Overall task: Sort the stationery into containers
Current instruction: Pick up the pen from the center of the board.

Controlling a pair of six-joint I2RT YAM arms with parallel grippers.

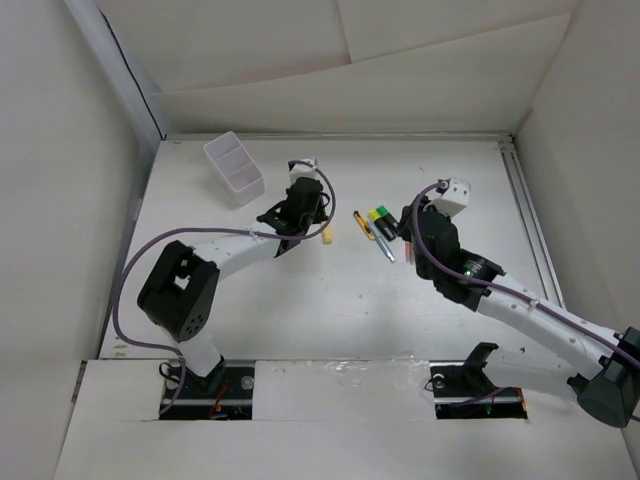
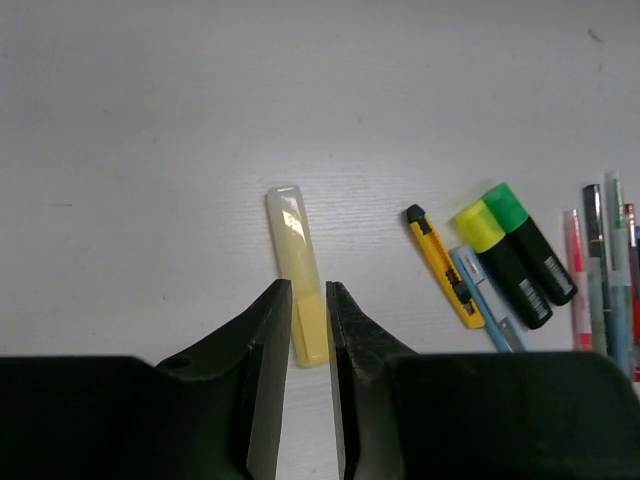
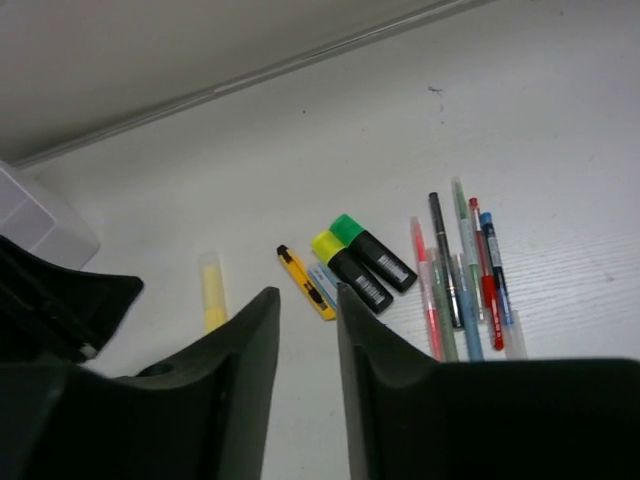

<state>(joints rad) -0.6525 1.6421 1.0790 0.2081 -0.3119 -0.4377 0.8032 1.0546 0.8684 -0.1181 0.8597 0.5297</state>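
A pale yellow stick [image 2: 293, 245] lies on the white table, and my left gripper [image 2: 308, 290] is open over its near end, one finger to each side. The same stick shows just right of the left gripper in the top view [image 1: 327, 236]. To its right lie a yellow cutter [image 2: 444, 266], a yellow-capped highlighter [image 2: 505, 265], a green-capped highlighter [image 2: 530, 245] and several pens [image 3: 460, 280]. My right gripper [image 3: 308, 295] hovers near this group, open, with nothing between its fingers. The white divided tray [image 1: 234, 167] stands at the back left, apart from both grippers.
A raised white wall [image 1: 330, 100] runs along the back and sides of the table. The tray's corner [image 3: 40, 225] and part of the left arm [image 3: 50, 300] show at the left of the right wrist view. A pen [image 1: 386, 247] lies slanted below the highlighters.
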